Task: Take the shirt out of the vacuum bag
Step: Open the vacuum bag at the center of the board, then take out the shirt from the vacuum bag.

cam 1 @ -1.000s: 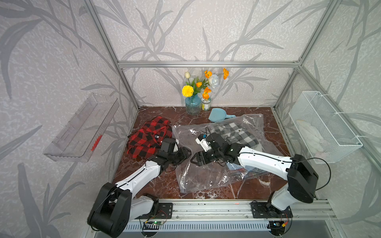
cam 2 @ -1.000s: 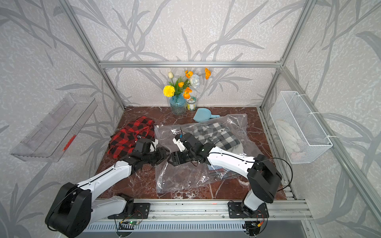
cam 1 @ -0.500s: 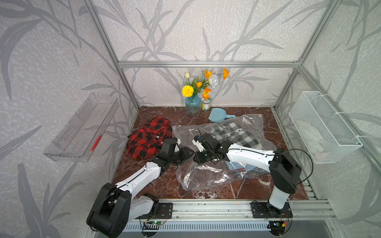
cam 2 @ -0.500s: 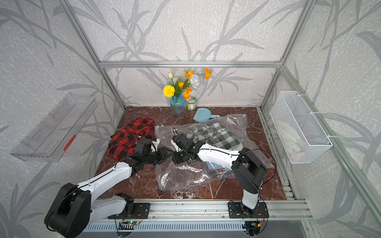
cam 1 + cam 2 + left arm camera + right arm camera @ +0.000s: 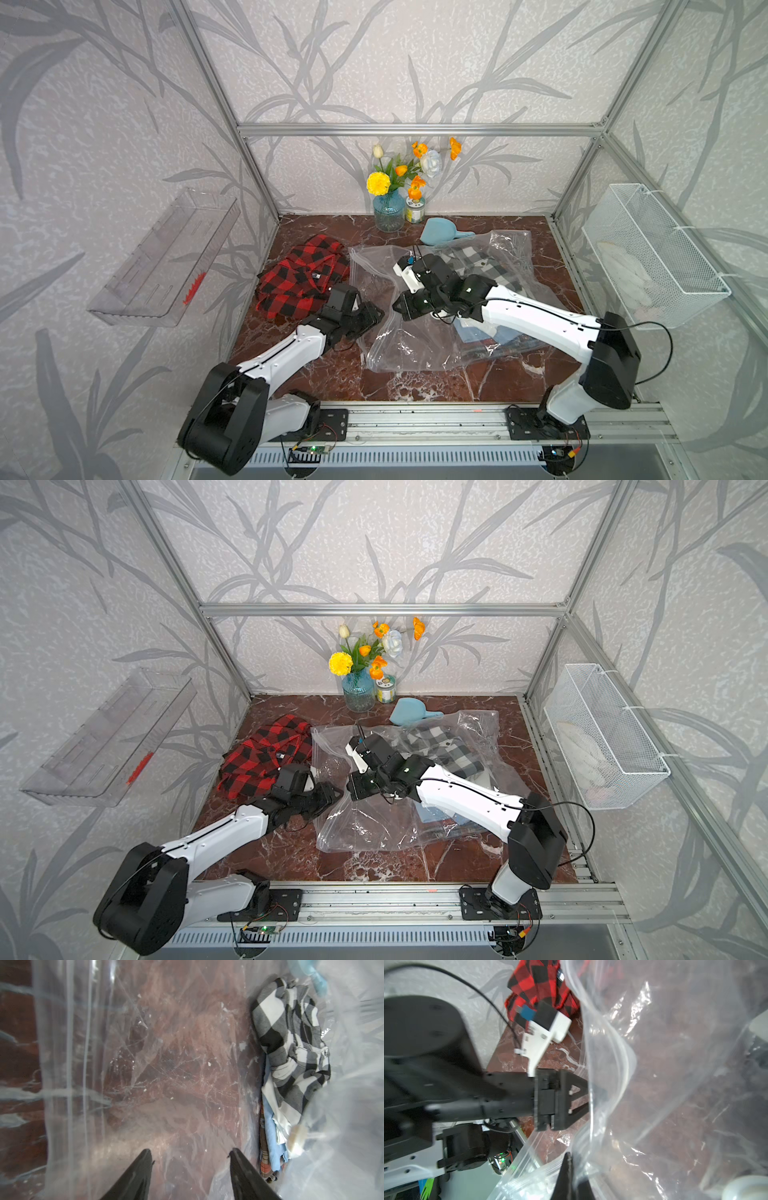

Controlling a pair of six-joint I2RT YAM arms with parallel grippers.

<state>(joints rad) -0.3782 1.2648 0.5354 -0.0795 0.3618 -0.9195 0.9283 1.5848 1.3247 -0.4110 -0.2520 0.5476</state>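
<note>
1. Clear plastic of the vacuum bag (image 5: 419, 336) is being pinched at the zip edge of its mouth by my right pincer (image 5: 568, 1167), clenched, lifting it open, I judge.
2. My left pincer (image 5: 190, 1154) is hovering inside that mouth, jaws released, grasping nothing.
3. Grey checked shirt (image 5: 291, 1043) is lying deep inside the bag, apart from my left pincer.
4. Red checked shirt (image 5: 299, 278) is lying outside, beside the bag's mouth.

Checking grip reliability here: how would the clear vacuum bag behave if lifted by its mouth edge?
Probably floppy: the vacuum bag lies crinkled and drapes around the right tool. Likely light itself, yet the grey checked shirt inside would weigh one end down. Its glossy film may slip from a pinch.
</note>
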